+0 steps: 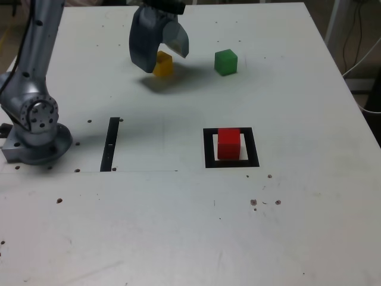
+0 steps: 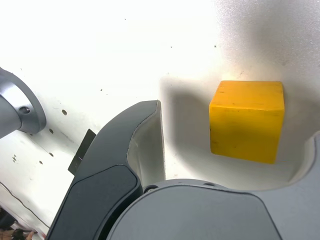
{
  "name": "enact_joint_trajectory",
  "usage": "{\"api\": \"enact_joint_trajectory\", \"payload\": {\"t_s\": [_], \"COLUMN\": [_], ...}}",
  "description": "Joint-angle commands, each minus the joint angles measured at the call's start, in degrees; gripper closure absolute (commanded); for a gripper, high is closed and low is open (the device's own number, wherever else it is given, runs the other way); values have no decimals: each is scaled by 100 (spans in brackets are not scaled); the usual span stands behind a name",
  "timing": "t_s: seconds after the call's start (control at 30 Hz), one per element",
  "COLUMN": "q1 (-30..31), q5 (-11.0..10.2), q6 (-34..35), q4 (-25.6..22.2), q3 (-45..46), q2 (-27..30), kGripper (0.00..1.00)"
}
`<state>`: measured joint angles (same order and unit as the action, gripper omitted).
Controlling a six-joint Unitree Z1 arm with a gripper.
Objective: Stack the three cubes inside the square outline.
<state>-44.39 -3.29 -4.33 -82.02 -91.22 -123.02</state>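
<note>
White table (image 1: 297, 226) carries a red cube (image 1: 228, 143) in the outline (image 1: 209, 149) and a green cube (image 1: 225, 62) apart, so the spread gripper (image 1: 159, 56), straddling the yellow cube (image 1: 163, 64), should centre, lower and close squarely.

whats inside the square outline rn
One red cube sits on the white centre of the square outline, nothing on top of it. The patch of white beneath the cube is covered. The yellow cube and green cube lie outside.
</note>
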Motion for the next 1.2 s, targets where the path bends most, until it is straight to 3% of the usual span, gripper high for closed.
{"api": "enact_joint_trajectory", "payload": {"t_s": [0.0, 0.43, 0.63, 0.87, 1.17], "q1": [-15, -55, -69, -69, -69], "q5": [29, 62, 62, 1, 4], "q6": [-15, -24, -24, -39, -70], "q4": [57, 122, 136, 248, 257], "q3": [-4, -41, -64, -66, -72], "q2": [-49, -128, -167, -169, -169], "kGripper": [10, 23, 40, 68, 70]}}
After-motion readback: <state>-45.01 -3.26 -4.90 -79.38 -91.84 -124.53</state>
